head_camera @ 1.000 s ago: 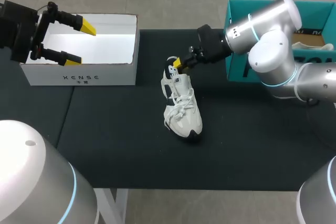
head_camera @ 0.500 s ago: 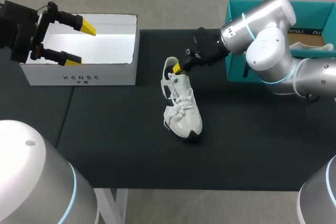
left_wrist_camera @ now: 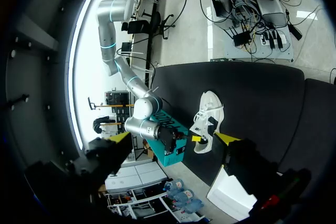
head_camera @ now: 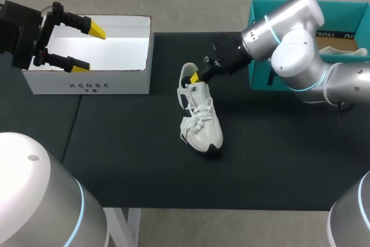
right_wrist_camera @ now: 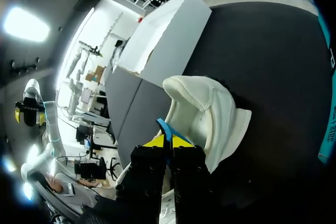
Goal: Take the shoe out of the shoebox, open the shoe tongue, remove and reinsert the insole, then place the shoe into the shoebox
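Note:
A white sneaker (head_camera: 202, 121) with black trim lies on the black table (head_camera: 127, 160), toe toward the front edge. My right gripper (head_camera: 195, 77) is at its heel opening. In the right wrist view the gripper (right_wrist_camera: 169, 139) is shut, its yellow tips pinching a thin blue insole edge (right_wrist_camera: 162, 127) just above the shoe's white collar (right_wrist_camera: 210, 111). My left gripper (head_camera: 87, 47) hangs open and empty above the white shoebox (head_camera: 87, 86) at the far left. The left wrist view shows the left gripper (left_wrist_camera: 176, 138) far from the shoe (left_wrist_camera: 208, 118).
A teal box (head_camera: 258, 33) stands at the back right behind my right arm, with something white inside. The white shoebox (right_wrist_camera: 168, 35) sits just left of the shoe. Black tabletop lies bare in front of and beside the shoe.
My right gripper dropped slightly onto the shoe's heel opening and its fingers closed on the blue insole edge. The left arm and the shoe stayed put.

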### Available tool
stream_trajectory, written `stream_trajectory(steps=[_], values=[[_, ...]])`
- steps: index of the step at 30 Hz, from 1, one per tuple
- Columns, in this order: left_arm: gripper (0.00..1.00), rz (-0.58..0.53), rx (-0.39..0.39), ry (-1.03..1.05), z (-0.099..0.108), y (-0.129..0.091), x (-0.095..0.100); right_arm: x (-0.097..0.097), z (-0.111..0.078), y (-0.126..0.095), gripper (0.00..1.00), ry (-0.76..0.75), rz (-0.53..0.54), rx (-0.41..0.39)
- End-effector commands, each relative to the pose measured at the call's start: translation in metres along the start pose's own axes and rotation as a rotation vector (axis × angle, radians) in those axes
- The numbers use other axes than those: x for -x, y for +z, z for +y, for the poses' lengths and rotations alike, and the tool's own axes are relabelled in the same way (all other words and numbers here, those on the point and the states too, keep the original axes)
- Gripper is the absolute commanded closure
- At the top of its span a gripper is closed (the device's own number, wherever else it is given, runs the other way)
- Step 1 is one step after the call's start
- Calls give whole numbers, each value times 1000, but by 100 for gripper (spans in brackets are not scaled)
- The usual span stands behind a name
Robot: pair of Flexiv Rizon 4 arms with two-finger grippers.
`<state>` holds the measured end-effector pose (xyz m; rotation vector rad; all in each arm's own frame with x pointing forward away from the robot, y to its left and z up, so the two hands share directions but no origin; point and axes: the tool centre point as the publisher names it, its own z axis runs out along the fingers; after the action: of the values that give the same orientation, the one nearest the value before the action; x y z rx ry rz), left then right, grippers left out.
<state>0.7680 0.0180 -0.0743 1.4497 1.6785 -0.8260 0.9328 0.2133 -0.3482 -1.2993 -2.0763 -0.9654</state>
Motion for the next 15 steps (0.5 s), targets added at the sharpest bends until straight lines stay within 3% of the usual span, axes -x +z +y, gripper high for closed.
stream_trajectory(steps=[1, 3, 4, 5, 15], values=[[0, 3, -2, 1, 1, 0, 0, 0, 7, 5, 71, -6, -27, -4], [0, 3, -2, 1, 1, 0, 0, 0, 12, 3, 51, -11, -31, 5], [0, 3, -2, 1, 1, 0, 0, -1, 13, 2, 18, -17, -38, 6], [0, 3, -2, 1, 1, 0, 0, -2, 15, 0, 2, -20, -42, 9], [0, 3, -2, 1, 1, 0, 0, -14, 24, -19, 0, -46, -71, 73]])
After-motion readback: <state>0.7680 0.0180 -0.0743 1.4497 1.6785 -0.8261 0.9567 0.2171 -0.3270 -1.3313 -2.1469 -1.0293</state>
